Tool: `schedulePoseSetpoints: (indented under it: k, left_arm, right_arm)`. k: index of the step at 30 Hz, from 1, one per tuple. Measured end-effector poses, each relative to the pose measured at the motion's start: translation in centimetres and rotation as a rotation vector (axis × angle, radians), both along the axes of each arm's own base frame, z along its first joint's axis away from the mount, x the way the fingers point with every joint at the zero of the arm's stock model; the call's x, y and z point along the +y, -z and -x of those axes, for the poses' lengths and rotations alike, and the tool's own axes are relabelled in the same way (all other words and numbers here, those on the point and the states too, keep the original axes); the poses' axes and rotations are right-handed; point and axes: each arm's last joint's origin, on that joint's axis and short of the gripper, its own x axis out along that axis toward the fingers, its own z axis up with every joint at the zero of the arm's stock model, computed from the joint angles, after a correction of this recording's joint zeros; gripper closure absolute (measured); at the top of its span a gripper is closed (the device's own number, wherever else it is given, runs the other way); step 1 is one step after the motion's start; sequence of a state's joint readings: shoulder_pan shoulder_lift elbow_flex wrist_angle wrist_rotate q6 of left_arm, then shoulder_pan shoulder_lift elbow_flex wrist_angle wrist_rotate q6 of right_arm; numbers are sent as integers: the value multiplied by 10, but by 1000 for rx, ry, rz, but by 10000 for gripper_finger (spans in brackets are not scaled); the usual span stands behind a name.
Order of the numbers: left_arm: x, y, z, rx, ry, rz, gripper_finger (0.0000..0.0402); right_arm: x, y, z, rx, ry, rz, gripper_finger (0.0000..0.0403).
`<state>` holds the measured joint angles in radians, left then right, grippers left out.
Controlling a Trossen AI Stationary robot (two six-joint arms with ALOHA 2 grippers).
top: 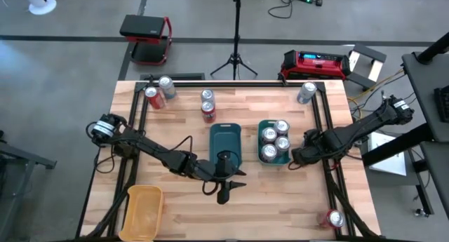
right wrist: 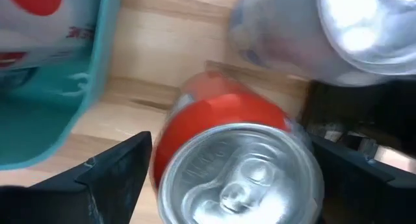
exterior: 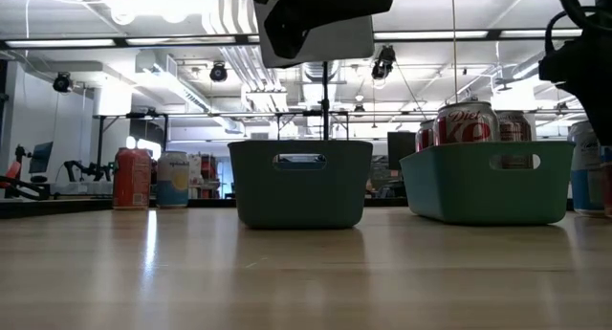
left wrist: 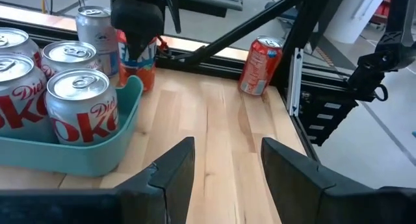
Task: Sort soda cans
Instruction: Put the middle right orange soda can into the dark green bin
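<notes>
Black metal rails [top: 133, 123] run along the edges of the pale wooden table [top: 280, 207], whose widest bare stretch lies along the front, between the yellow plastic tray [top: 144, 210] at the front left corner and a red soda can [left wrist: 260, 65] standing upright at the front right corner. The left gripper [top: 226, 191] hovers just in front of the dark teal rectangular tray [top: 224, 133] at mid-table, jaws apart and holding nothing. The right gripper [top: 298, 156] sits just beside the lighter teal tray [top: 261, 124], down over an orange can [left wrist: 146, 68] that stands on the wood and reads "FAN"; the can is between the jaws, but whether they clamp it cannot be told. That tray holds four silver cans [top: 275, 140] lettered "Diet Coke". Along the back stand a red and silver pair [top: 158, 92] at the left corner, a silver and red pair [top: 208, 105] near the middle, and a single silver can [top: 306, 92] at the right corner.
</notes>
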<state>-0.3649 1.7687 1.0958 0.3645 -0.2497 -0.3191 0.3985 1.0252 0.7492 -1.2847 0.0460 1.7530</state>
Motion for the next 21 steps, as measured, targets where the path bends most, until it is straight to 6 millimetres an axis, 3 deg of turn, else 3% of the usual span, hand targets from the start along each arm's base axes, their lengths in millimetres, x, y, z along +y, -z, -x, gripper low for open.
schedulePoseSetpoints:
  k: [4,9,15,21]
  left_arm:
    - [0,0,0,0,-2,-1,239]
    - [0,0,0,1,-2,0,239]
    - [0,0,0,1,-2,0,239]
    - [0,1,2,24,-1,-10,239]
  right_arm:
    - [0,1,0,2,-12,-2,50]
    - [0,1,0,5,-14,-1,101]
    - [0,0,0,5,-53,-5,104]
    - [2,-33,-4,-12,-94,-3,101]
